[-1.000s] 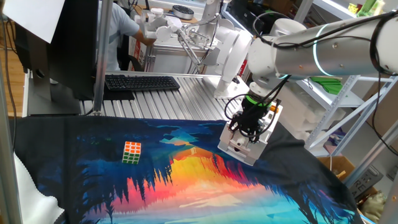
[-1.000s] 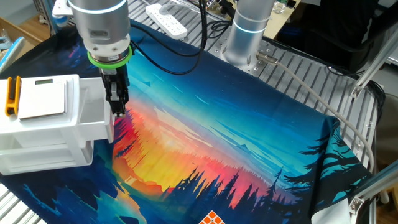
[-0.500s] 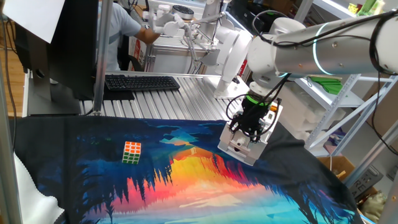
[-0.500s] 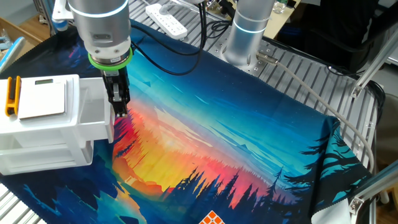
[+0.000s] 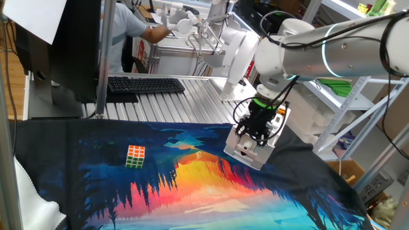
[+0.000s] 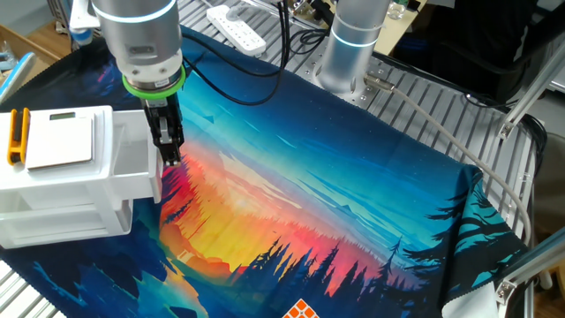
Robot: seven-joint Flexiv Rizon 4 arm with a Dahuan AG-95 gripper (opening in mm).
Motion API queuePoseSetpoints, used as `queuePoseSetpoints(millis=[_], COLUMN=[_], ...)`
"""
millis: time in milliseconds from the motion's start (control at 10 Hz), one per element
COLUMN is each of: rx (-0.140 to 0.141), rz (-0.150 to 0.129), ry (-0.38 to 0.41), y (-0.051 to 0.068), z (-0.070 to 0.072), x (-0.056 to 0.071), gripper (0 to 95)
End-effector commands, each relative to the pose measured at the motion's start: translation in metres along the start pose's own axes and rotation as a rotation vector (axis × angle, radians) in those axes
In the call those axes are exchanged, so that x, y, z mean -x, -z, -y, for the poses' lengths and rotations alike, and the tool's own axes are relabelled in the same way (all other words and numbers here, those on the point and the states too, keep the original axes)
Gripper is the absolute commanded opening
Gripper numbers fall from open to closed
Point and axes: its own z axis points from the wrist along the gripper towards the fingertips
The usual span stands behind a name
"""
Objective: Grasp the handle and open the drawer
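Observation:
The white drawer unit [image 6: 62, 208] stands at the left on the coloured cloth. Its upper drawer [image 6: 132, 168] sticks out a little from the unit, and its inside shows. My gripper [image 6: 169, 157] points down at that drawer's front panel with its fingers partly open where the handle sits. The knob itself shows between the fingers. In the one fixed view the gripper [image 5: 250, 133] is over the front of the drawer unit [image 5: 246, 152], and the handle shows there too.
A multicoloured puzzle cube [image 5: 135, 156] lies on the cloth, far from the drawer; it also shows in the other fixed view [image 6: 302, 311]. A flat white device with an orange edge [image 6: 57, 140] lies on the unit's top. A keyboard [image 5: 146, 84] and the arm's base [image 6: 353, 44] are behind the cloth.
The gripper has stayed at the drawer front, shifting only very slightly. The drawer has not visibly moved. A person in the background has moved.

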Motion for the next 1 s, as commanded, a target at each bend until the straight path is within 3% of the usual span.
queuePoseSetpoints(millis=[100, 400, 700, 1000], rx=[0.022, 0.018, 0.015, 0.016], rz=[-0.006, -0.006, -0.023, -0.017], ry=[-0.005, -0.027, 0.019, 0.007], y=[-0.0012, -0.0015, -0.0041, -0.0048], z=[-0.0006, -0.0003, -0.0005, -0.0004], x=[0.0028, 0.0029, -0.0014, -0.0021], gripper=[57.0, 57.0, 57.0, 57.0])
